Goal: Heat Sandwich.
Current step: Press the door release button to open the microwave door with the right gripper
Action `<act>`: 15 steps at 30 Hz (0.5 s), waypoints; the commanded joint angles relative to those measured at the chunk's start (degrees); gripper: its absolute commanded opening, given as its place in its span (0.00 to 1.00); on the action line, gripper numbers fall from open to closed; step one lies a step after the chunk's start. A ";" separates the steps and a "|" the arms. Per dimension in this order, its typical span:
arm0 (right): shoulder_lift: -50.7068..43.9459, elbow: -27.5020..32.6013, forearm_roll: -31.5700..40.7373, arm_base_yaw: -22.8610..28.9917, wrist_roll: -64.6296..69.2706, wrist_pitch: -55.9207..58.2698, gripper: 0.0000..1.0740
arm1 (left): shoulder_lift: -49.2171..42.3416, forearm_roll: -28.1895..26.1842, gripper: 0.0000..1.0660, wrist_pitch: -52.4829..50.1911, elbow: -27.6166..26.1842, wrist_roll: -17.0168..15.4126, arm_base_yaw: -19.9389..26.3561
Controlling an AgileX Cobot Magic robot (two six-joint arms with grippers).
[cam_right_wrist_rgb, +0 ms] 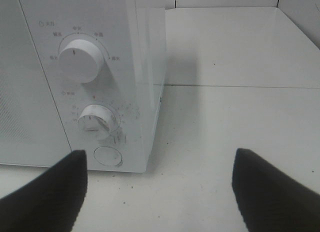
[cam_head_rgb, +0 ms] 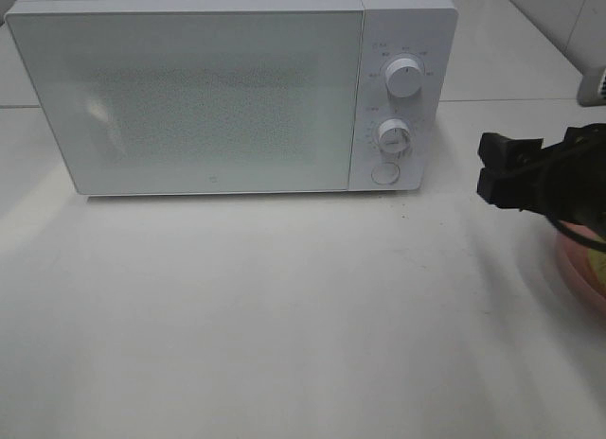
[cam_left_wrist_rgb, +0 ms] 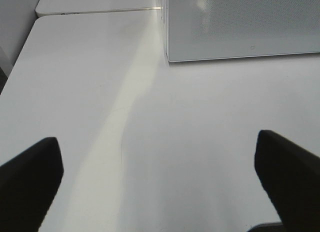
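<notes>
Exterior high view: the microwave [cam_head_rgb: 189, 98] is sitting on the bench [cam_head_rgb: 284, 325] with its door closed, ahead of my right hand [cam_head_rgb: 494, 166].
Right hand: I am holding it spread wide and empty, hovering just short of the control panel.
Ahead of the right hand: the round button [cam_right_wrist_rgb: 108, 155] is lying lowest, with the lower knob [cam_right_wrist_rgb: 97, 121] and the upper knob [cam_right_wrist_rgb: 79, 59] above it.
Left hand [cam_left_wrist_rgb: 160, 187]: I am keeping it as wide as it goes, gripping nothing, over bare bench with the microwave's corner ahead.
Sandwich [cam_head_rgb: 598, 259]: only a yellow-green sliver is showing on the pink plate [cam_head_rgb: 579, 280], behind my right hand and mostly hidden under its arm; I cannot tell how it is lying.
Step, as I judge it: I am lining up to release the door, since nothing can go in while it is shut.
Risk, wrong control: coming in slightly high, a fingertip could be catching the lower knob instead of the button and turning the timer.
Risk, sliding: pressing hard could be shoving the light microwave back across the smooth bench.
Risk, plate: my arm is hanging over the plate, so dropping it could be knocking the sandwich off.
</notes>
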 commanded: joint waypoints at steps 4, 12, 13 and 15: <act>8.08 -0.63 8.14 7.62 -1.83 -9.63 0.71 | -1.32 -0.46 0.95 -0.74 0.17 0.00 -0.34; 18.33 -3.72 11.92 12.72 -1.72 -13.75 0.71 | -1.32 -0.46 0.95 -0.74 0.17 0.00 -0.34; 19.42 -4.24 11.92 13.18 -1.72 -13.87 0.71 | -1.32 -0.46 0.95 -0.74 0.17 0.00 -0.34; 20.51 -4.87 11.92 13.41 -1.72 -13.92 0.71 | -1.32 -0.46 0.95 -0.74 0.17 0.00 -0.34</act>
